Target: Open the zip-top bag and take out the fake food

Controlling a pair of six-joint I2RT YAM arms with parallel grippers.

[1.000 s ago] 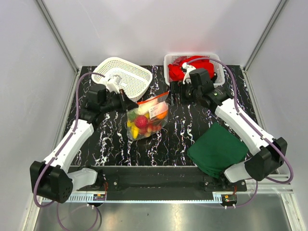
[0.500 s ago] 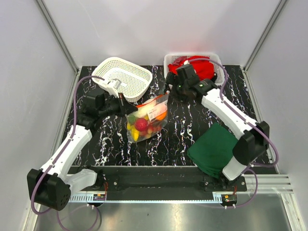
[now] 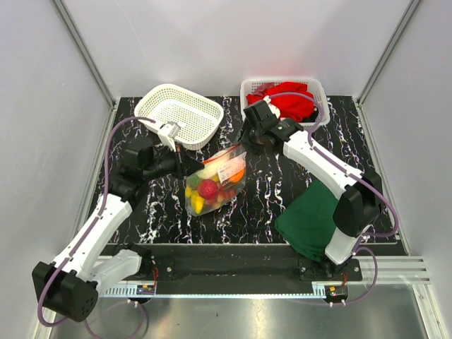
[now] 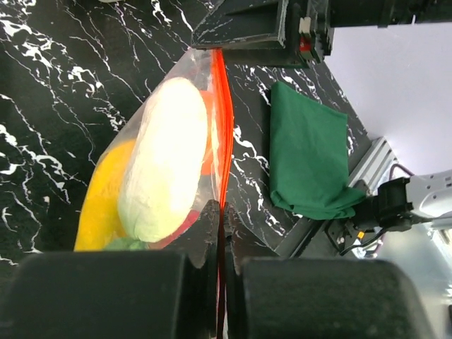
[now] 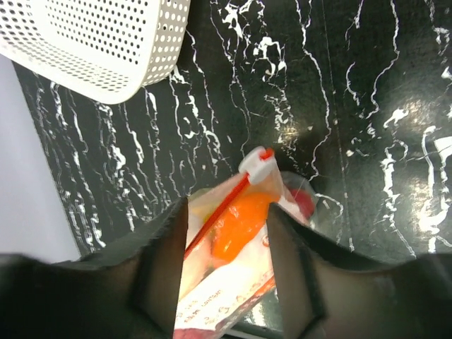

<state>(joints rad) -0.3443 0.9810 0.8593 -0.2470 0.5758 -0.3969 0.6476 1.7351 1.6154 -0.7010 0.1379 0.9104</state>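
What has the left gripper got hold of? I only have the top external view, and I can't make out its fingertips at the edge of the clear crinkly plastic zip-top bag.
Observer: The left wrist view shows the left gripper shut on the orange-red zip strip of the clear crinkly plastic zip-top bag.
Operator: Is the right gripper closed yet?
Observer: No. In the right wrist view the right gripper has its jaws apart, one finger on each side of the bag's end with the white slider tab.
Operator: What sits nearest the strip inside?
Observer: A pale white oval plastic piece, lying right beside the strip.
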